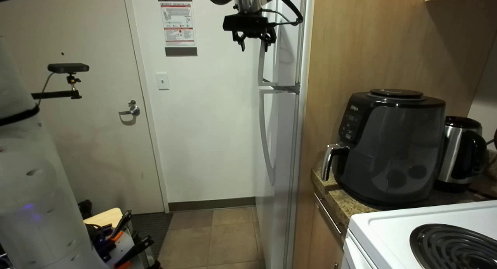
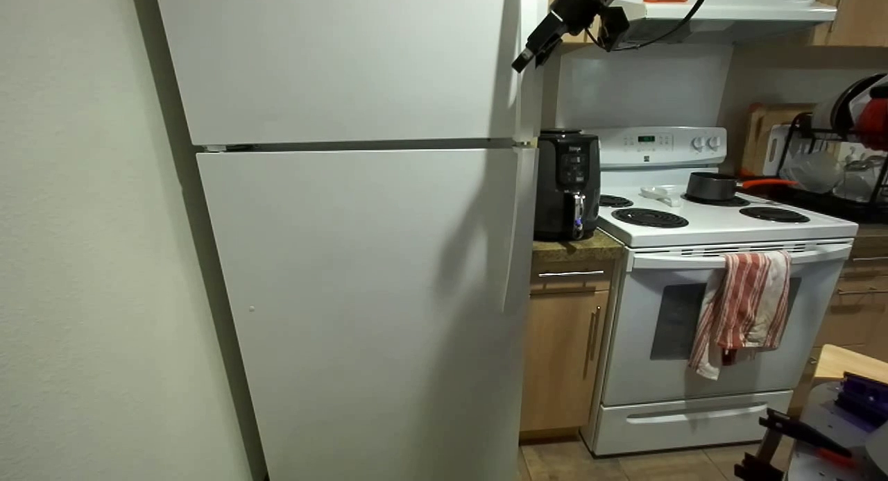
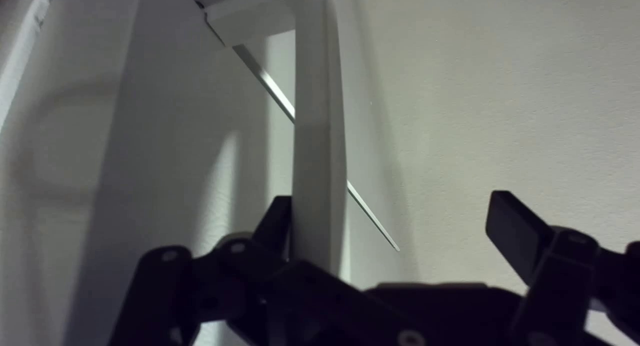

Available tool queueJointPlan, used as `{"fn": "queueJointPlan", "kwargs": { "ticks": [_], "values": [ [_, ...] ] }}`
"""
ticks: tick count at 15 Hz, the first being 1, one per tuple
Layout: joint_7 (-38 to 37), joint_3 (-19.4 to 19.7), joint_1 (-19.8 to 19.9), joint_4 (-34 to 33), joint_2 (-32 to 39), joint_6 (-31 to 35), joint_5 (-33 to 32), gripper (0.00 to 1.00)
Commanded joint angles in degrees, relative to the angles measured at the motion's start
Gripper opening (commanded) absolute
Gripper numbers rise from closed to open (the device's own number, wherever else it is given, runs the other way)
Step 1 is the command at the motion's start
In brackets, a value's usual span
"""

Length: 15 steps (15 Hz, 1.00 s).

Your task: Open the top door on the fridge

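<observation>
Pale wall (image 1: 217,121) behind; fridge (image 2: 361,245), top door (image 2: 340,63) closed.
Your gripper (image 1: 254,49) is spread; upright handle (image 3: 316,136) sits between its fingers (image 3: 517,231), nearer the door-side one.

The fridge (image 2: 347,231) is tall and white, standing upright beside the air fryer (image 2: 565,186), its upper end cut off in both exterior views. The top door (image 2: 340,64), plain and smooth white, looks closed, in line with the longer lower door (image 2: 361,300) under it. Its white handle (image 3: 317,136) runs upright along the edge nearest the air fryer, and the door reaches higher than the air fryer.
</observation>
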<state>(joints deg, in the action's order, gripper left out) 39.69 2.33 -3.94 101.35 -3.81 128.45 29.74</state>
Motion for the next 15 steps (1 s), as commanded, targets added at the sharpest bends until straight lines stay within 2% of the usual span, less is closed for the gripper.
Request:
{"fn": "queueJointPlan", "kwargs": {
  "ticks": [1, 8, 12, 15],
  "values": [
    [1.9, -3.9, -3.0, 2.7, -2.2, 0.3, 4.7, 1.00],
    [2.6, -4.5, -3.8, 5.0, -4.7, -0.8, 5.0, 1.00],
    [0.3, -6.6, -7.3, 8.5, -8.8, -3.6, 5.1, 1.00],
    [-0.1, -8.3, -9.6, 11.1, -11.3, -1.8, 2.3, 1.00]
  ]
}}
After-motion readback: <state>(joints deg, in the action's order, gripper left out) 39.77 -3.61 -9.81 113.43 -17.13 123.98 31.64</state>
